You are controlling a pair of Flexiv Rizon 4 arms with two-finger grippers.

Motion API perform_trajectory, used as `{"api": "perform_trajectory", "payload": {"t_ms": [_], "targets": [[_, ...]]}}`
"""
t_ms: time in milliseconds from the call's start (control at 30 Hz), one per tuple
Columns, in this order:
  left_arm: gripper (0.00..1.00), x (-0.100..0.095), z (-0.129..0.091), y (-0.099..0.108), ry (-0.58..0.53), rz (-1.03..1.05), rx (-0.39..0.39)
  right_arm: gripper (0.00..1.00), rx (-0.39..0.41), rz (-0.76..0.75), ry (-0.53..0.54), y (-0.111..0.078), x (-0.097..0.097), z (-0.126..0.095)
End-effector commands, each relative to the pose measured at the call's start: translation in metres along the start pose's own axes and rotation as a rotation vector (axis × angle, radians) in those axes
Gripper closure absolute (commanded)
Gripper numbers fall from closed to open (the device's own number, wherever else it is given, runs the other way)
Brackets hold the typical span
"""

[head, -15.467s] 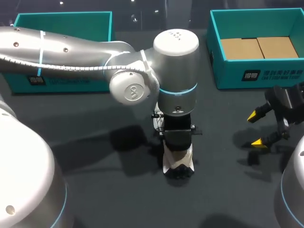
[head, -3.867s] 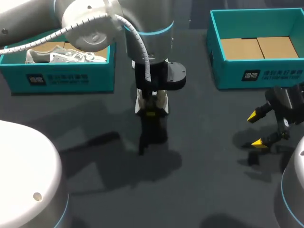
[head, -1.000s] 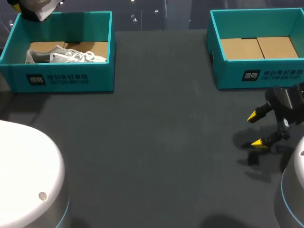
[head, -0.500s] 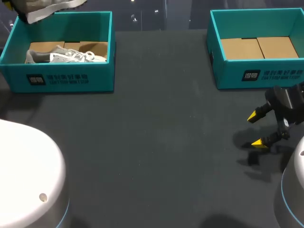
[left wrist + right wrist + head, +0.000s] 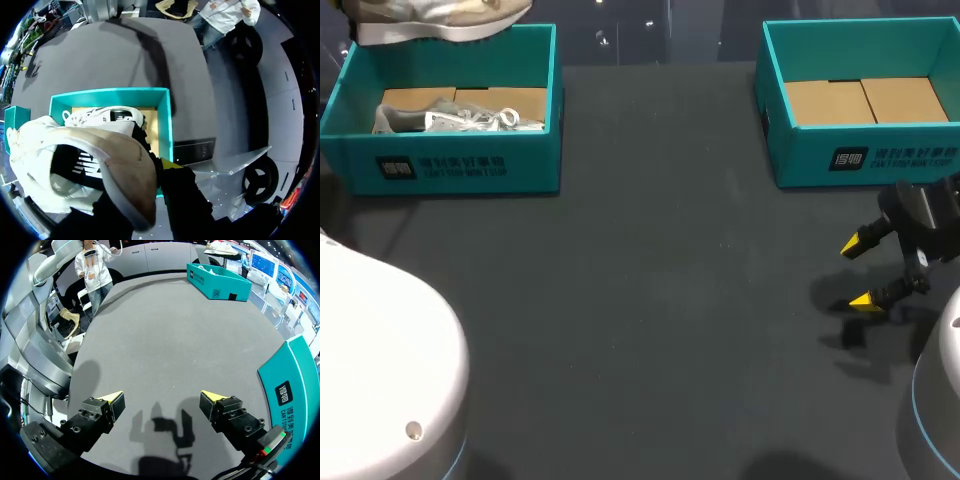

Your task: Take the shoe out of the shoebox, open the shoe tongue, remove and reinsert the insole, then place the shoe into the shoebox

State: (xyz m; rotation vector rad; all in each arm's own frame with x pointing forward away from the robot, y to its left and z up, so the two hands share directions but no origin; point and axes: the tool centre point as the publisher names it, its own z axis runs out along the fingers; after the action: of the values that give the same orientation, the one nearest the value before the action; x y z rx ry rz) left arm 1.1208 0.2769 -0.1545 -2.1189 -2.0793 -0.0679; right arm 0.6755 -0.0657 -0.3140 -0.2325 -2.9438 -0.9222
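Since half a second ago the held shoe [image 5: 430, 18] has swung further over the far wall of the left shoebox [image 5: 450, 170]. Gripping it is the left tool [image 5: 150, 172]; the right tool [image 5: 865, 272] hangs open above the bench [image 5: 650, 320]. Lower it level, clear of the other shoe [image 5: 455, 120]. Only the left wrist view shows the grip.

White shoe [image 5: 120, 165], teal shoebox [image 5: 460, 165], dark grey table [image 5: 650, 300].

The shoe [image 5: 440, 20], once held upright at the middle of the counter [image 5: 650, 330], has been carried by the left arm [image 5: 380, 360] to the frame's upper left, above the far rim of the left shoebox [image 5: 460, 165]. Over the last second it slid rightward and turned level
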Motion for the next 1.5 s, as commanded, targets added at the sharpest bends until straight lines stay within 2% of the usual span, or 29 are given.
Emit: {"api": "perform_trajectory", "payload": {"t_ms": [33,167,267,733,1167,1500], "targets": [[1.0,0.0,0.014,0.014,0.047,-0.007,-0.037,0.0,0.001,0.0,-0.001,0.0,0.001,0.0],[1.0,0.005,0.023,0.028,0.066,-0.034,-0.063,0.0,0.001,0.0,-0.001,0.0,0.001,0.0],[1.0,0.01,0.031,0.034,0.075,-0.027,-0.123,0.0,0.001,0.0,-0.001,0.0,0.001,0.0],[1.0,0.013,0.033,0.035,0.055,0.001,-0.124,0.0,0.001,0.0,-0.001,0.0,0.001,0.0],[1.0,0.016,0.087,0.047,0.091,-0.064,-0.063,0.0,0.001,0.0,-0.001,0.0,0.001,0.0],[1.0,0.013,0.106,0.057,0.11,-0.076,-0.05,0.0,0.001,0.0,-0.001,0.0,0.001,0.0]]}}
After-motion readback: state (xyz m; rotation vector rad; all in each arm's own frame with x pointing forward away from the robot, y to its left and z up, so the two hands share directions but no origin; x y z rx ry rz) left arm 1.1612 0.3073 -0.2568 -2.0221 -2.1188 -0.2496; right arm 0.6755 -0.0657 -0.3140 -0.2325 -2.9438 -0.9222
